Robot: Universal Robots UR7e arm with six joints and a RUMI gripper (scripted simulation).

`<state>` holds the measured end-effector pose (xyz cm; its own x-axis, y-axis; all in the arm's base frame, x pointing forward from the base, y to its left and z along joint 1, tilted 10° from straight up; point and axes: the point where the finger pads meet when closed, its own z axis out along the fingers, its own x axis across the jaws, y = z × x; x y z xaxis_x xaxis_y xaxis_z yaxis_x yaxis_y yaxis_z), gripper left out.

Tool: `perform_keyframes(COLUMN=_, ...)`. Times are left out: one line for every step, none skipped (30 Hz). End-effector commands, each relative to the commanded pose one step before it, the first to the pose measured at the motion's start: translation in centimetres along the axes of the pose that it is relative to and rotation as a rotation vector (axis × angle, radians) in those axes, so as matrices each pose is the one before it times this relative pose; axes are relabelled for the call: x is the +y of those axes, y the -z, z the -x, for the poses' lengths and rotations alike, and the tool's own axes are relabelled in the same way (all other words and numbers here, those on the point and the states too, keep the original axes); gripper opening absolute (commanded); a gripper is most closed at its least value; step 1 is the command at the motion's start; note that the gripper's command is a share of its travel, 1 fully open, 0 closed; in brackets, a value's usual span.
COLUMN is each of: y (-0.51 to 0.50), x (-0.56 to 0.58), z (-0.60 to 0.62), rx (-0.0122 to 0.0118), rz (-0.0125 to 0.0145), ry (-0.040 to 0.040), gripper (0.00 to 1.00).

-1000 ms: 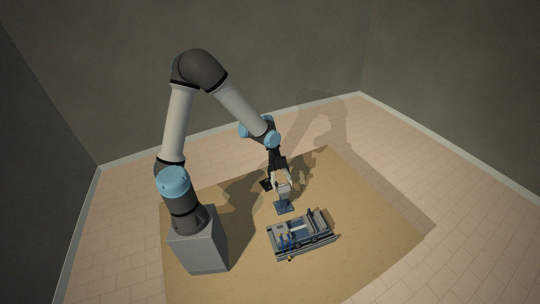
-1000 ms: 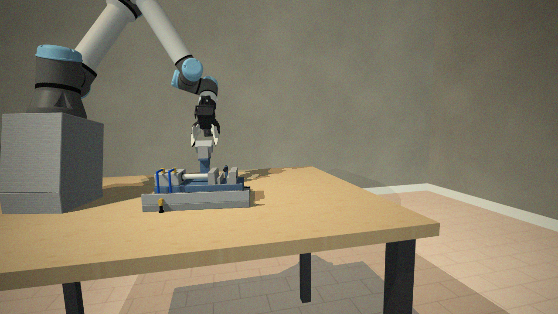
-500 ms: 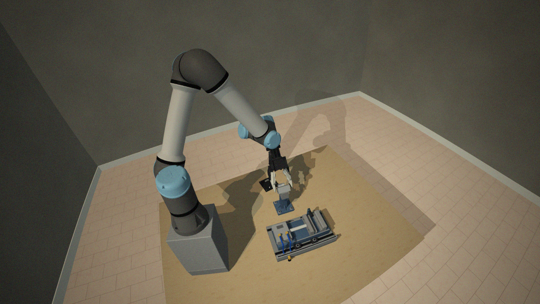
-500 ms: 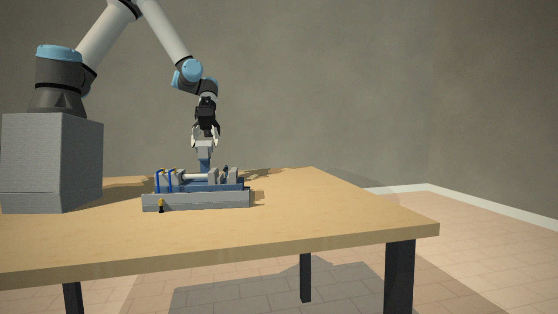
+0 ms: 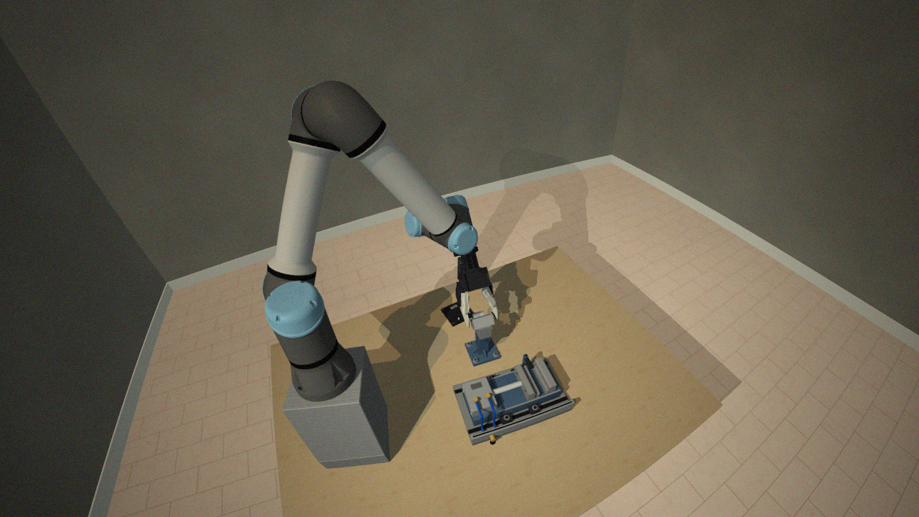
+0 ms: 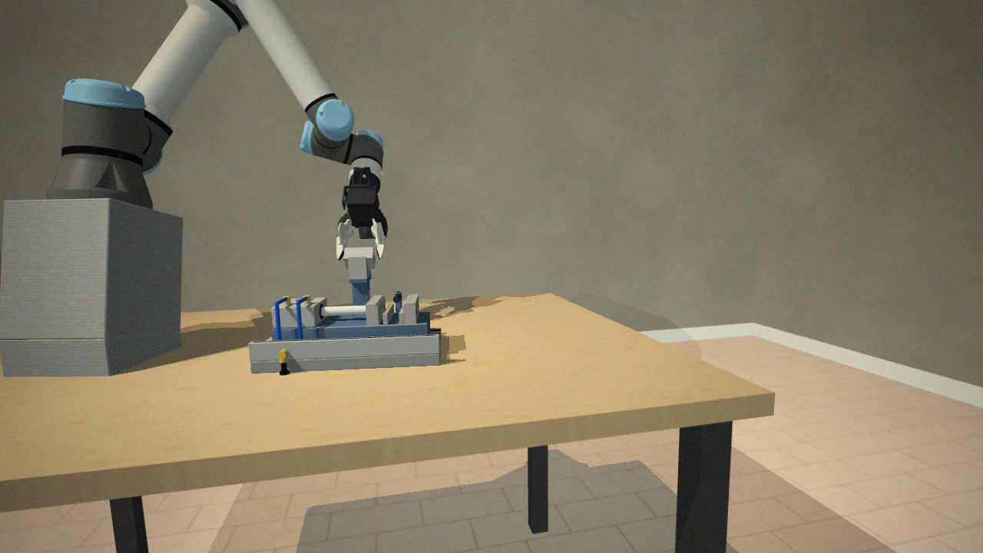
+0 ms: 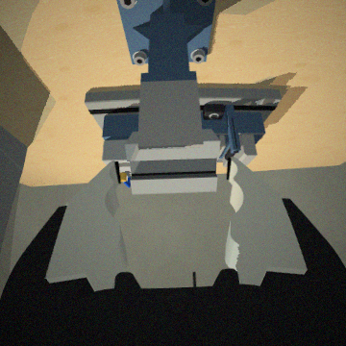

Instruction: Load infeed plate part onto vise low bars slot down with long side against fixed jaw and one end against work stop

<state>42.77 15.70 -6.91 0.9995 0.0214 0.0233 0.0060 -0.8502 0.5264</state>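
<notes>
Vise (image 5: 504, 405) (image 6: 343, 332) (image 7: 183, 96): grey and blue, level on the table's near side, open. Moving jaw (image 5: 525, 380) (image 6: 374, 309), grey, upright, on the white rod; fixed jaw (image 5: 546, 375) (image 6: 411, 309), grey, upright, right of it, apart. V-block (image 6: 359, 265) (image 7: 168, 108): grey, atop a blue post beyond the vise. Infeed plate (image 5: 448, 314): black, flat, farther, to the left. Part: not distinguishable with certainty.

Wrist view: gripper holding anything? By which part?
Nothing held. The gripper is open; a gap shows on each side between its fingers and the light grey block above the blue stand.
</notes>
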Motion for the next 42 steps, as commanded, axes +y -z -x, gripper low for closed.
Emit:
perform_keyframes(y=0.002, x=0.091, z=0.05, rx=0.00021, rz=-0.03476, ry=-0.00004, gripper=0.51)
perform_keyframes(y=0.003, x=0.004, z=-0.002, rx=0.00014, rz=-0.00595, ry=0.00003, gripper=0.51)
perform_keyframes(y=0.004, x=0.004, z=-0.003, rx=0.0002, rz=-0.00614, ry=0.00004, gripper=0.51)
perform_keyframes(y=-0.003, x=0.005, z=0.002, rx=-0.00014, rz=-0.00617, ry=-0.00002, gripper=0.51)
perform_keyframes(y=-0.003, x=0.005, z=0.002, rx=-0.00015, rz=-0.00633, ry=-0.00002, gripper=0.51)
perform_keyframes(y=-0.002, x=0.005, z=0.001, rx=-0.00009, rz=-0.00651, ry=-0.00001, gripper=0.51)
perform_keyframes(y=-0.001, x=0.005, z=0.001, rx=-0.00002, rz=-0.00669, ry=0.0, gripper=0.51)
perform_keyframes(y=0.001, x=0.005, z=0.0, rx=0.00005, rz=-0.00687, ry=0.00001, gripper=0.51)
perform_keyframes(y=0.002, x=0.005, z=-0.001, rx=0.00012, rz=-0.00705, ry=0.00002, gripper=0.51)
perform_keyframes(y=0.004, x=0.005, z=-0.003, rx=0.00021, rz=-0.00722, ry=0.00004, gripper=0.51)
perform_keyframes(y=0.0, x=0.0, z=0.0, rx=0.0, rz=0.0, ry=0.0, gripper=0.51)
perform_keyframes(y=0.0, x=0.0, z=0.0, rx=0.0, rz=0.0, ry=0.0, gripper=0.51)
perform_keyframes(y=-0.001, x=0.006, z=0.001, rx=-0.00003, rz=-0.00729, ry=0.0, gripper=0.51)
perform_keyframes(y=-0.004, x=0.006, z=0.003, rx=-0.00018, rz=-0.00739, ry=-0.00003, gripper=0.51)
perform_keyframes(y=-0.002, x=0.006, z=0.002, rx=-0.0001, rz=-0.00756, ry=-0.00001, gripper=0.51)
perform_keyframes(y=0.0, x=0.006, z=0.0, rx=-0.00001, rz=-0.00773, ry=0.0, gripper=0.51)
perform_keyframes(y=0.001, x=0.006, z=-0.001, rx=0.00008, rz=-0.00789, ry=0.00002, gripper=0.51)
perform_keyframes(y=0.003, x=0.006, z=-0.002, rx=0.00018, rz=-0.00806, ry=0.00003, gripper=0.51)
perform_keyframes(y=0.002, x=0.006, z=-0.002, rx=0.00014, rz=-0.00818, ry=0.00003, gripper=0.51)
perform_keyframes(y=-0.005, x=0.007, z=0.003, rx=-0.00022, rz=-0.00821, ry=-0.00003, gripper=0.51)
perform_keyframes(y=-0.003, x=0.007, z=0.002, rx=-0.00012, rz=-0.00837, ry=-0.00002, gripper=0.51)
perform_keyframes(y=0.0, x=0.006, z=0.0, rx=-0.00001, rz=-0.00852, ry=0.0, gripper=0.51)
perform_keyframes(y=0.002, x=0.006, z=-0.001, rx=0.0001, rz=-0.00867, ry=0.00002, gripper=0.51)
perform_keyframes(y=0.004, x=0.006, z=-0.003, rx=0.00022, rz=-0.00882, ry=0.00003, gripper=0.51)
perform_keyframes(y=0.0, x=0.007, z=0.0, rx=0.00001, rz=-0.00886, ry=0.00001, gripper=0.51)
perform_keyframes(y=-0.004, x=0.007, z=0.003, rx=-0.0002, rz=-0.0089, ry=-0.00002, gripper=0.51)
perform_keyframes(y=-0.002, x=0.007, z=0.001, rx=-0.00008, rz=-0.00904, ry=-0.00001, gripper=0.51)
perform_keyframes(y=0.0, x=0.0, z=0.0, rx=0.0, rz=0.0, ry=0.0, gripper=0.51)
perform_keyframes(y=0.0, x=0.0, z=0.0, rx=0.0, rz=0.0, ry=0.0, gripper=0.51)
perform_keyframes(y=0.001, x=0.007, z=0.0, rx=0.00004, rz=-0.00918, ry=0.00001, gripper=0.51)
perform_keyframes(y=0.003, x=0.006, z=-0.002, rx=0.00017, rz=-0.00931, ry=0.00003, gripper=0.51)
perform_keyframes(y=0.004, x=0.006, z=-0.003, rx=0.00022, rz=-0.00941, ry=0.00003, gripper=0.51)
perform_keyframes(y=-0.005, x=0.008, z=0.004, rx=-0.00025, rz=-0.0093, ry=-0.00003, gripper=0.51)
perform_keyframes(y=-0.003, x=0.007, z=0.002, rx=-0.00012, rz=-0.00942, ry=-0.00001, gripper=0.51)
perform_keyframes(y=0.0, x=0.007, z=0.0, rx=0.00001, rz=-0.00955, ry=0.0, gripper=0.51)
perform_keyframes(y=0.003, x=0.007, z=-0.002, rx=0.00015, rz=-0.00967, ry=0.00002, gripper=0.51)
perform_keyframes(y=0.006, x=0.006, z=-0.004, rx=0.00029, rz=-0.00978, ry=0.00004, gripper=0.51)
perform_keyframes(y=-0.006, x=0.008, z=0.004, rx=-0.00026, rz=-0.00965, ry=-0.00002, gripper=0.51)
perform_keyframes(y=-0.003, x=0.008, z=0.002, rx=-0.00014, rz=-0.00976, ry=-0.00001, gripper=0.51)
perform_keyframes(y=0.0, x=0.007, z=0.0, rx=0.00001, rz=-0.00987, ry=0.0, gripper=0.51)
perform_keyframes(y=0.003, x=0.007, z=-0.002, rx=0.00015, rz=-0.00997, ry=0.00002, gripper=0.51)
perform_keyframes(y=0.006, x=0.007, z=-0.004, rx=0.0003, rz=-0.01007, ry=0.00003, gripper=0.51)
